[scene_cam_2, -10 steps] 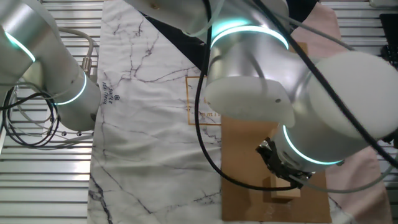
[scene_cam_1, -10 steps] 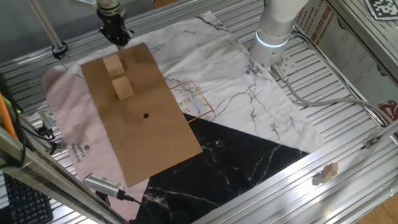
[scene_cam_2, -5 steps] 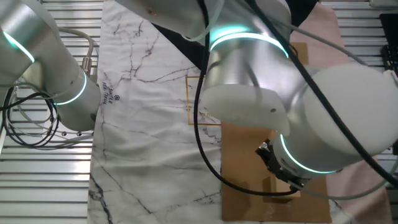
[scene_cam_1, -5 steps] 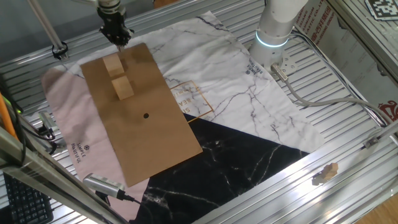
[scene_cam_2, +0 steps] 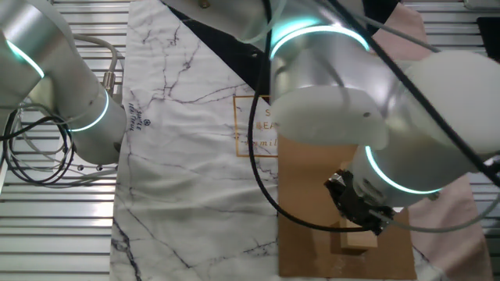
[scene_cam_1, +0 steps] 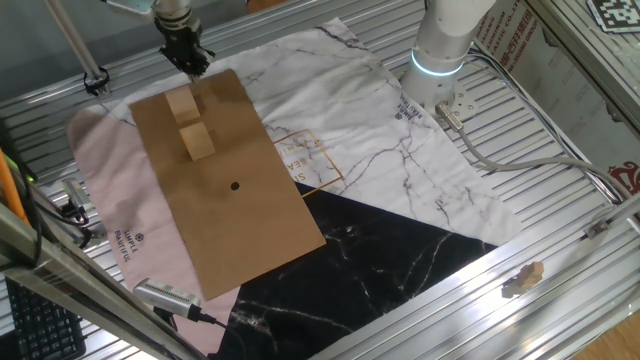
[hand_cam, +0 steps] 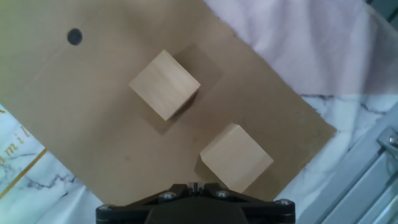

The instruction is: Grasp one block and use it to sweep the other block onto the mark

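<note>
Two pale wooden blocks lie on a brown board (scene_cam_1: 250, 220). The far block (scene_cam_1: 181, 103) is close to the board's far end. The near block (scene_cam_1: 197, 140) lies between it and the mark (scene_cam_1: 235, 185), a small black dot. My gripper (scene_cam_1: 190, 66) hangs above the board's far edge, just beyond the far block, shut and empty. In the hand view the gripper (hand_cam: 194, 185) sits at the bottom edge, with one block (hand_cam: 236, 157) right in front, the other block (hand_cam: 165, 84) further on and the mark (hand_cam: 74, 37) at the top left.
The board lies on a pink cloth (scene_cam_1: 110, 200), a white marble sheet (scene_cam_1: 380, 130) and a black marble sheet (scene_cam_1: 400, 270). An orange square outline with letters (scene_cam_1: 315, 165) sits beside the board. The robot base (scene_cam_1: 440, 50) stands at the back.
My hand has stayed still above the board's far end. Both blocks stay where they were.
</note>
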You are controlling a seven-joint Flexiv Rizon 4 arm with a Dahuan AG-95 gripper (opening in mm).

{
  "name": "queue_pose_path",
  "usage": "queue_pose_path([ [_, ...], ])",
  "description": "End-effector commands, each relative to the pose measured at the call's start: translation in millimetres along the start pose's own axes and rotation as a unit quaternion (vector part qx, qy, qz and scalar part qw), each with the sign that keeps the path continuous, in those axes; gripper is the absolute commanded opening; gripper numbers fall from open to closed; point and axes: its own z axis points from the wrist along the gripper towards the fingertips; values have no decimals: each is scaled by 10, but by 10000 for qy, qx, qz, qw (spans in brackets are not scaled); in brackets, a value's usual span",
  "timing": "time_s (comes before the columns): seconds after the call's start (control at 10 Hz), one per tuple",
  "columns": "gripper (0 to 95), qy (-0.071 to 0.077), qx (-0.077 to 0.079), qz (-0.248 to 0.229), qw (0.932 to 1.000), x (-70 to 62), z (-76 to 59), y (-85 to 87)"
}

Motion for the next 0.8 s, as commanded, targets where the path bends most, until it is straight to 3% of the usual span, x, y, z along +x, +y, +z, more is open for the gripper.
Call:
queue_pose_path([
  [0.1,0,-182,96,240,9995,7,2,6],
  [0.2,0,-354,181,259,9989,7,2,6],
  [0.3,0,-418,170,240,9987,7,2,6],
  [0.5,0,-315,208,197,9991,7,2,6],
  [0.8,0,-339,186,167,9991,7,2,6],
])
